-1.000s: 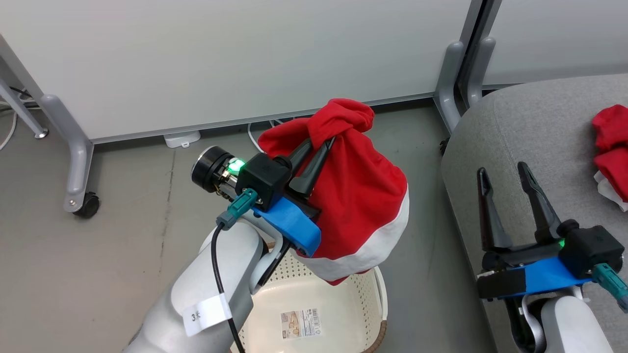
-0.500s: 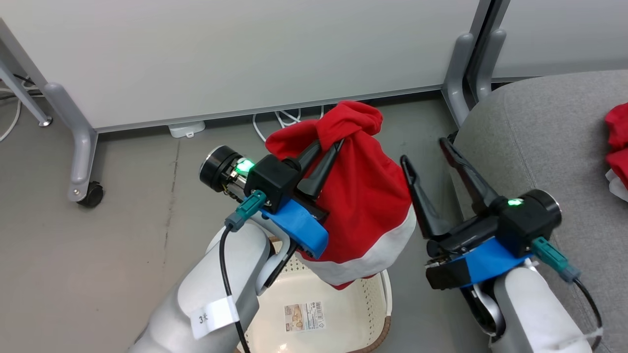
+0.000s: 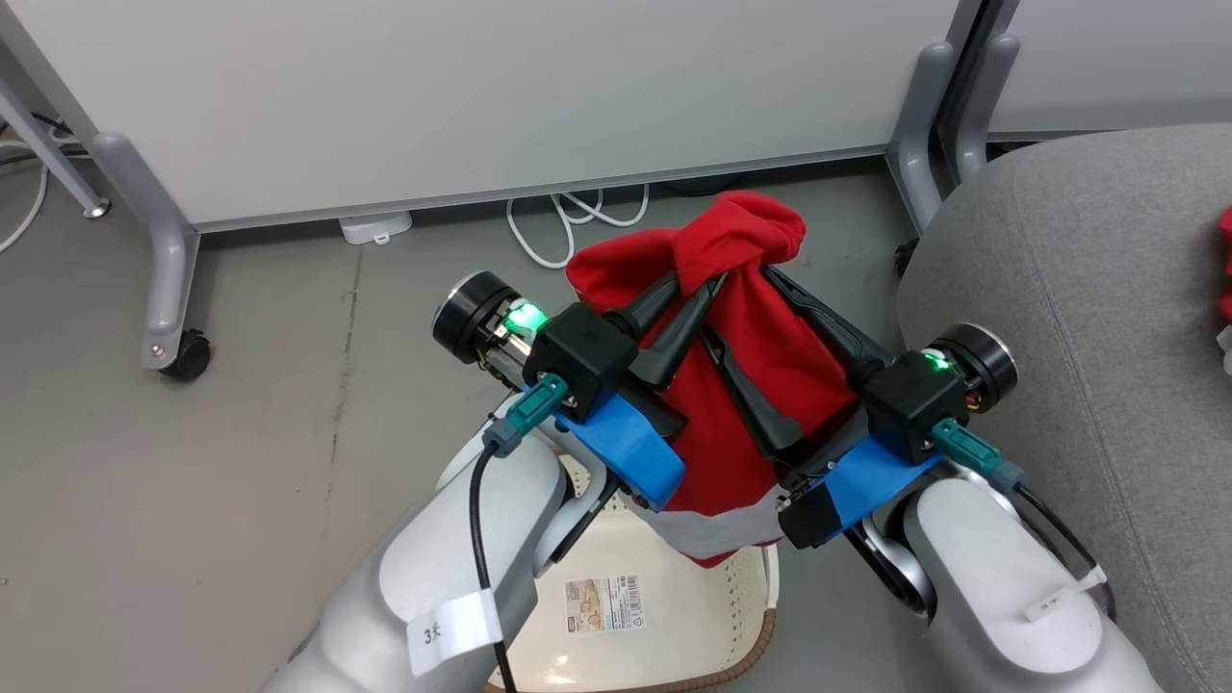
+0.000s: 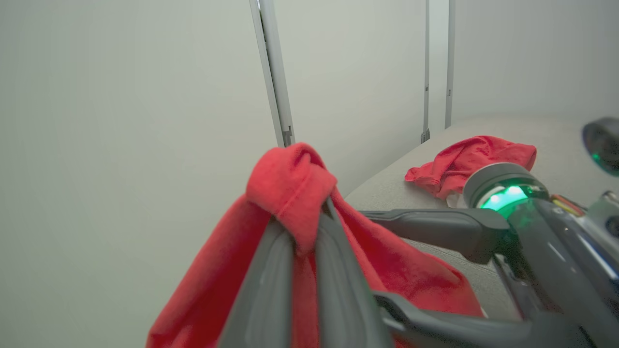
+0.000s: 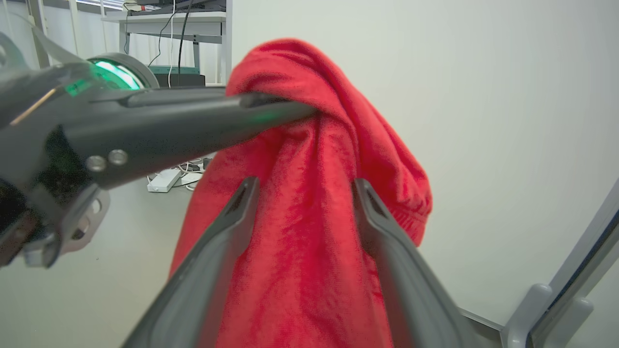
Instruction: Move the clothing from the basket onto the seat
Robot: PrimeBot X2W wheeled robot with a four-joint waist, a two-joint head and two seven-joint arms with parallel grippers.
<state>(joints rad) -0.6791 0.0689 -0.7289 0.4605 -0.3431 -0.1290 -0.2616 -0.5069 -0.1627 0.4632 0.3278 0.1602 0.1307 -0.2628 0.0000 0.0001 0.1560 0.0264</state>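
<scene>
Here, the left hand (image 3: 700,281) is clamped tight on a bunched fold of a red garment (image 3: 799,371). Both dark fingers are pinched together, and a knot of cloth is pushed up over the tips. In the left wrist view the fold sits right at the fingertips and the cloth drapes down either side of them. The garment hangs beneath this hand, red body uppermost and a broad white band (image 3: 712,525) at the lower hem.

The right hand (image 3: 736,303) sits opposite with its fingers spread wide, one on each side of the hanging cloth just under the left hand's pinch. In the right wrist view red fabric fills the gap between its two fingers (image 5: 227,227). Whether the pads press the cloth, I cannot tell. One finger of the left hand crosses above them in that view.

Directly below both hands stands the laundry basket (image 3: 760,635), with cream perforated walls, a brown rim and a barcode sticker (image 3: 602,603) on its floor. The hem hangs over the basket's opening, but contact cannot be judged.

Just beside the right hand, on its outer side, is the grey couch cushion (image 3: 1107,289), its rounded corner nearest. A second red garment (image 4: 474,157) lies crumpled on it, well apart from both hands.

Beyond the fingertips are a grey floor (image 3: 241,404), a loop of white cable (image 3: 568,226) and a white partition panel (image 3: 481,96) on grey legs. One leg ends in a caster (image 3: 188,356).
</scene>
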